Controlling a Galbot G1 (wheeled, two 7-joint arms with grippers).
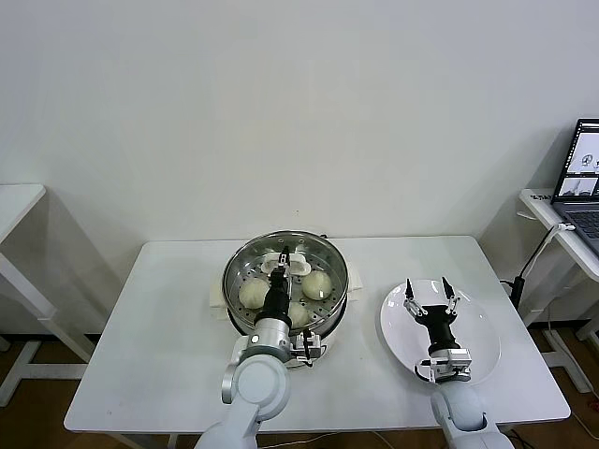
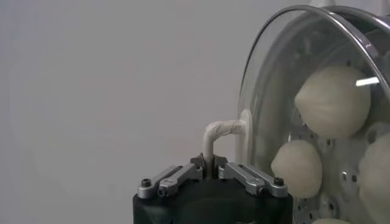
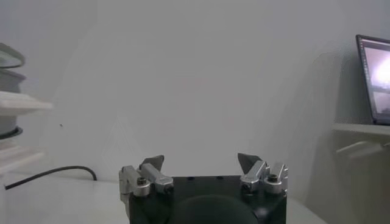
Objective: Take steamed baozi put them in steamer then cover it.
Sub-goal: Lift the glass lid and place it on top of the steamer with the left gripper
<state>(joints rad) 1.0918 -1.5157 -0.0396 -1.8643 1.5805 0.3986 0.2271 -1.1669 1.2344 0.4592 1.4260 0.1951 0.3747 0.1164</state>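
Note:
The steamer [image 1: 230, 272], a shiny steel pot on a white base, stands mid-table. Several cream-white baozi lie inside on the perforated tray, among them one on the left [image 1: 253, 292] and one on the right [image 1: 318, 284]. The glass lid [image 2: 268, 91] lies over the steamer's mouth, and the baozi [image 2: 332, 100] show through it. My left gripper [image 1: 280, 273] is shut on the lid's cream handle [image 2: 219, 131], seen close in the left wrist view [image 2: 211, 165]. My right gripper [image 1: 429, 286] is open and empty above the white plate [image 1: 477, 346]; it also shows in the right wrist view [image 3: 201, 161].
The white table [image 1: 159, 355] bears the steamer and the plate. A laptop [image 1: 585, 178] sits on a side table at the right, with a cable [image 1: 538, 253] hanging beside it. Another white table [image 1: 14, 201] stands at the left.

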